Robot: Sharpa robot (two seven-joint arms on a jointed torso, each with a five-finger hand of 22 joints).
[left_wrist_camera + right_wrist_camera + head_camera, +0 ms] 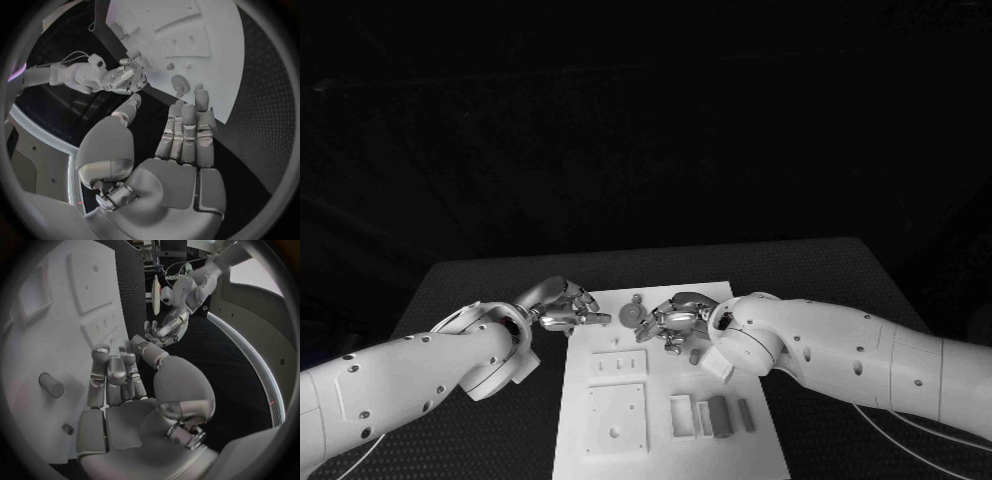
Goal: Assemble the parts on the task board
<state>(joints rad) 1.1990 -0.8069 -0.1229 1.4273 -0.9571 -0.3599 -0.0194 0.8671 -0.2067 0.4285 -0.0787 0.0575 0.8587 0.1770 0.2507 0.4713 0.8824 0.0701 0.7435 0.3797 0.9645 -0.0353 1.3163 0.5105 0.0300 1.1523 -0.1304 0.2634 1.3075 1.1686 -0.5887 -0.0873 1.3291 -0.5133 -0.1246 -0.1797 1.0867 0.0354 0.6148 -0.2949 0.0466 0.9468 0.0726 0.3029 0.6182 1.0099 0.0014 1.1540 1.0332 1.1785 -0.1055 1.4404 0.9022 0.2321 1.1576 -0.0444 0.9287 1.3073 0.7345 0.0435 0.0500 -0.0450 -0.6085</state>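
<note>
Your right hand (678, 322) is hovering with a small part pinched in its fingers, closest to the round peg (51, 385) standing just beyond its fingertips.

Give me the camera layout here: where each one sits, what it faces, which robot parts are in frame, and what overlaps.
Head view: on the robot's head, looking down at the black table and task board; both arms enter, left hand and right hand over the board's far end.
Left wrist view: behind the left hand, facing the board and the right hand.
Right wrist view: behind the right hand, facing the board and the left hand.
Shared: all show the board; each wrist view catches the opposite hand.
</note>
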